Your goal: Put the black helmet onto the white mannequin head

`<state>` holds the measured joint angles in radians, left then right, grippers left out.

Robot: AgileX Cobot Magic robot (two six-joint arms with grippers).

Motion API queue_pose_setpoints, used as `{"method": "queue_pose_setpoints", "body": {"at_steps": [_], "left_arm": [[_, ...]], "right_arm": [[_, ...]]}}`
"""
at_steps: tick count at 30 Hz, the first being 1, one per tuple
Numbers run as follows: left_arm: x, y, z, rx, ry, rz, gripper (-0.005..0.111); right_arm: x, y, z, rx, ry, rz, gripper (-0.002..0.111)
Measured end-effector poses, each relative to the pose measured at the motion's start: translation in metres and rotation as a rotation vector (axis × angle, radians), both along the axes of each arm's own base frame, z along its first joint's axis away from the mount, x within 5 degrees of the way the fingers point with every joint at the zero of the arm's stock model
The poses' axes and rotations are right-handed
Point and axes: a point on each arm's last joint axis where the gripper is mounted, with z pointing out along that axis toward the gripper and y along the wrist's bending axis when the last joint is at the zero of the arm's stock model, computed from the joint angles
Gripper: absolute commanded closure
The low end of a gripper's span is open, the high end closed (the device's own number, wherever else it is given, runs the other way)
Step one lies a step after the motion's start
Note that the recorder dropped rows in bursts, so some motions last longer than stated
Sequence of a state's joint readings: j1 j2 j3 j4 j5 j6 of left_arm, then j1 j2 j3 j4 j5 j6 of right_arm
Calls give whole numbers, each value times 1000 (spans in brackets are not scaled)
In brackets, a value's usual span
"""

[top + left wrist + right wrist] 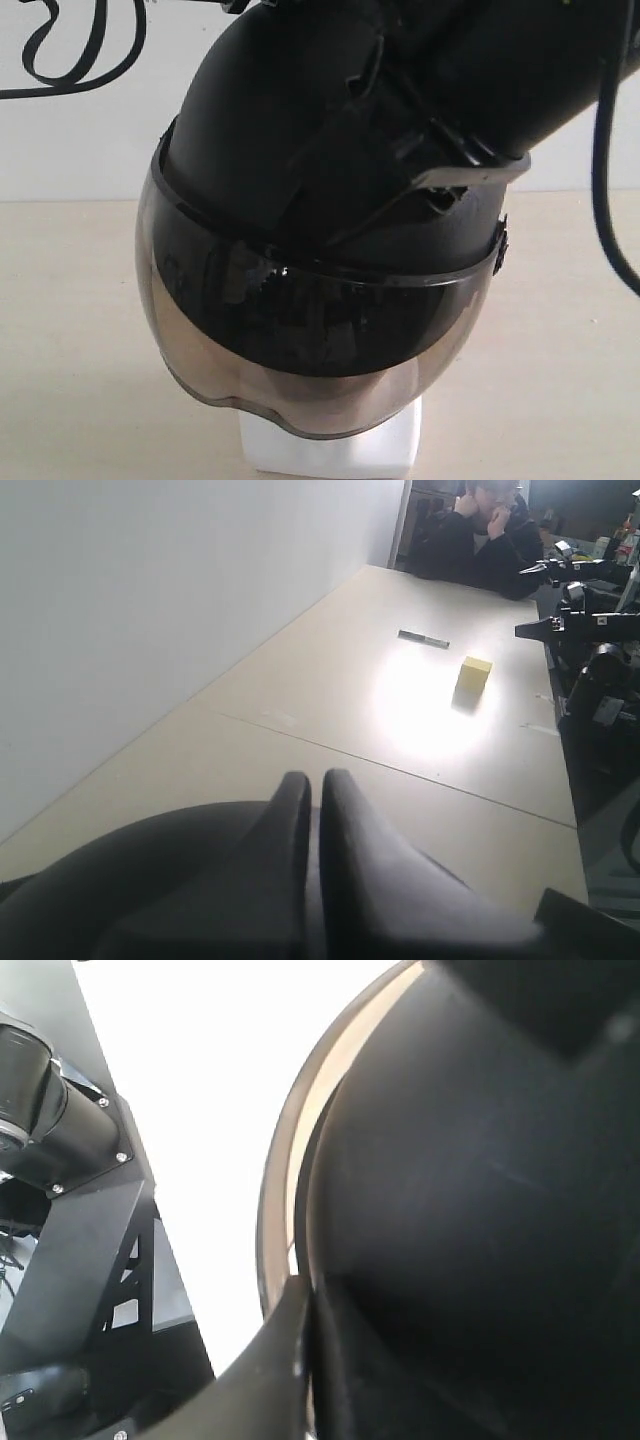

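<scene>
The black helmet [260, 130] sits over the white mannequin head, tilted, and its smoky brown visor [300, 340] covers the face. Only the head's squarish white neck base [330, 450] shows below the visor. My right gripper [440, 185] comes down from the upper right and is shut on nothing, resting against the helmet at the upper edge of the visor. In the right wrist view its fingers [300, 1330] press on the helmet shell [470, 1210] beside the visor rim [275, 1190]. My left gripper [316, 780] is shut with nothing between its fingers and points along the table, away from the helmet.
A black cable [605, 200] hangs at the right and a cable loop [70, 50] lies against the white wall. Far down the table lie a yellow block [474, 672] and a dark pen [423, 639]. A seated person [480, 530] and other black arms [590, 630] are beyond.
</scene>
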<state>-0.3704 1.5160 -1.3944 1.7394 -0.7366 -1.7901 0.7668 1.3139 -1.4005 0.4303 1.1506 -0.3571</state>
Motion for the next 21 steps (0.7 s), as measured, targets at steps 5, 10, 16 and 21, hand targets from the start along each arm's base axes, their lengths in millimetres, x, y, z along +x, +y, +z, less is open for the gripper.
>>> {"method": "queue_pose_setpoints", "body": {"at_steps": [5,10,16,21], "left_arm": [[0,0,0,0,0,2,102],[0,0,0,-3,0,6,102],[1,0,1,-7,1,7,102],[1,0,1,-9,5,10,102]], "right_arm": [[-1,0,-2,-3,7,0,108],[-2,-2,-10,-11,19,-5,108],[-3,-3,-11,-14,22,-5,108],[-3,-3,-11,-14,20,-2,108]]}}
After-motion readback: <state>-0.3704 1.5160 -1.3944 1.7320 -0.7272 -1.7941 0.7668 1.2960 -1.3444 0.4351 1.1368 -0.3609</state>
